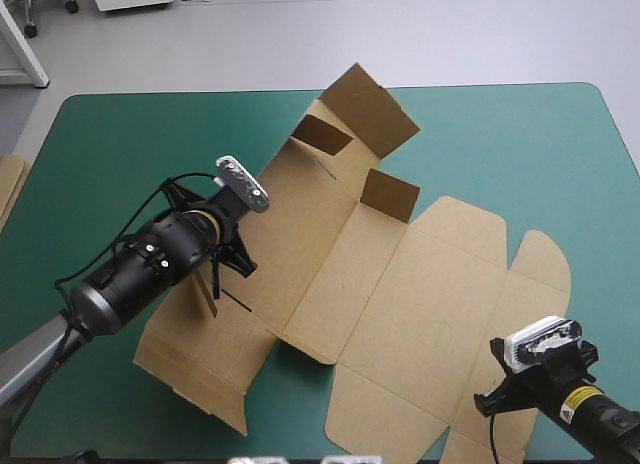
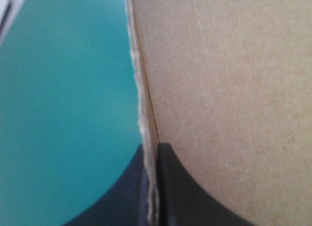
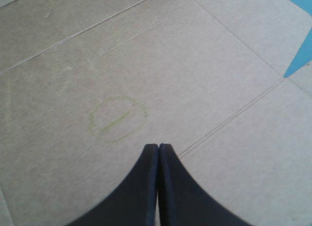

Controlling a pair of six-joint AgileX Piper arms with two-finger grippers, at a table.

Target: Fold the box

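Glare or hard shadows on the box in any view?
High view: no glare, only soft shadows by the raised flaps of the box. Left wrist view: box at the left gripper evenly lit. Right wrist view: even, no hotspot ahead of the right gripper.

Upright flaps [image 1: 372, 112] obstruct box [image 1: 420, 284] far end; teal-green cover [image 1: 130, 154] bare left, right.

Bright, even overhead light w/ soft shadows under raised parts of box [image 1: 400, 284]
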